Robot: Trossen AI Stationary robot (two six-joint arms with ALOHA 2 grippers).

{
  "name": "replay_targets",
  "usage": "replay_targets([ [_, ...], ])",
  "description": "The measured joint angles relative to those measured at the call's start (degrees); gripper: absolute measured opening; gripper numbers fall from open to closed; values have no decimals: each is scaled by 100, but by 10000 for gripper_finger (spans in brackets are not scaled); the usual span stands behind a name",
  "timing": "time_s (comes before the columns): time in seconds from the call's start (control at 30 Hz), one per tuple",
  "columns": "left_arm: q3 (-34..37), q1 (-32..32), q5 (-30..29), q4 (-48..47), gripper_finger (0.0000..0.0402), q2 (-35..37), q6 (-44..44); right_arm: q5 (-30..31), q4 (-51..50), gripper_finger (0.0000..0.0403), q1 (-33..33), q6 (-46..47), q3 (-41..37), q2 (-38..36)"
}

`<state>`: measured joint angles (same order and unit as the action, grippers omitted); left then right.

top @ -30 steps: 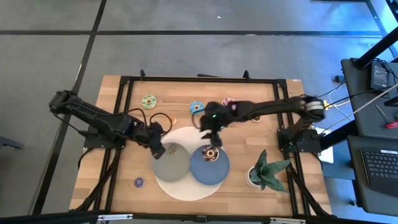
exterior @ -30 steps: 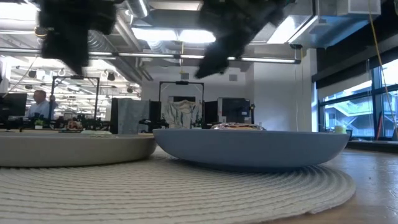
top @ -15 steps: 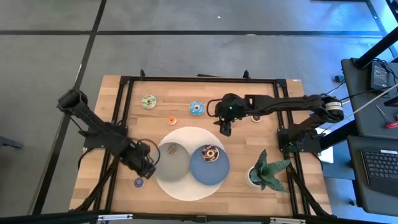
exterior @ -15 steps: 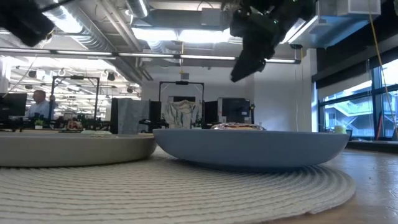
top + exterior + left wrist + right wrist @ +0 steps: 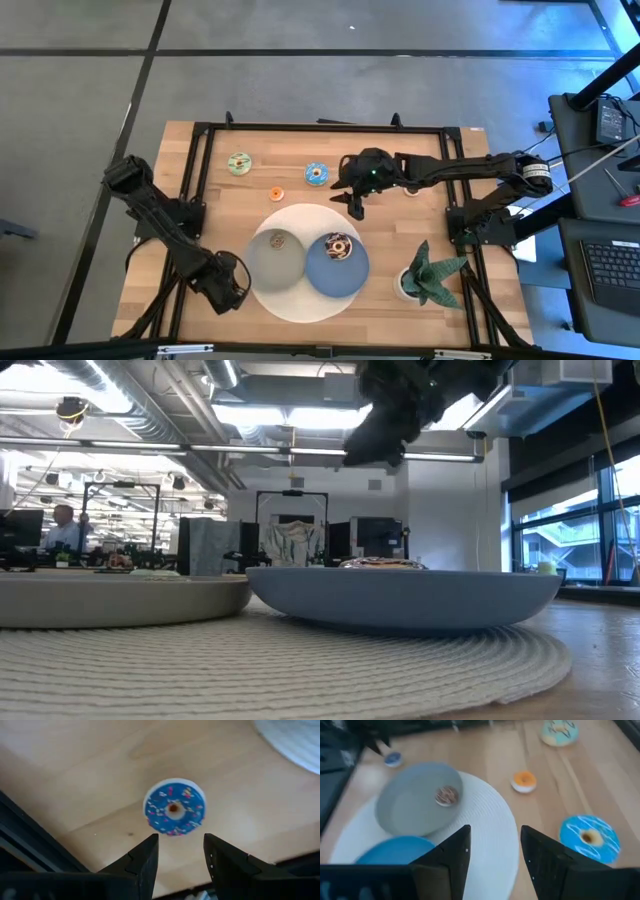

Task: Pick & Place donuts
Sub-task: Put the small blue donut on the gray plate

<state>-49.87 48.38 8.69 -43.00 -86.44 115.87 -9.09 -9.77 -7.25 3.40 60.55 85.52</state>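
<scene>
My left gripper is open and hovers at the table's near left, just above the small purple donut, which lies flat on the wood. My right gripper is open, above the table's middle, past the mat's far edge. Near it lie the blue donut and the orange one. The yellow-green donut lies farther left. The brown donut rests on the grey plate, the chocolate one on the blue plate. The pink donut is hidden.
Both plates sit on a round white woven mat. A potted plant stands at the near right. A black frame runs around the tabletop. Bare wood lies along the far edge and at the near left.
My left gripper has swung away from the grey plate toward the table's near left edge and now hangs over the purple donut. My right gripper has left the blue plate, risen, and moved toward the far edge, close to the blue donut.
</scene>
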Motion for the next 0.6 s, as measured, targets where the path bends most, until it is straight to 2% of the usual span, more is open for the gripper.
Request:
replay_targets([
  [0.17,0,1,-2,-23,150,-271,144,-288,154,174,2,82,0,0],
  [0.6,0,2,-60,-469,150,-357,497,-311,189,174,2,223,0,0],
])
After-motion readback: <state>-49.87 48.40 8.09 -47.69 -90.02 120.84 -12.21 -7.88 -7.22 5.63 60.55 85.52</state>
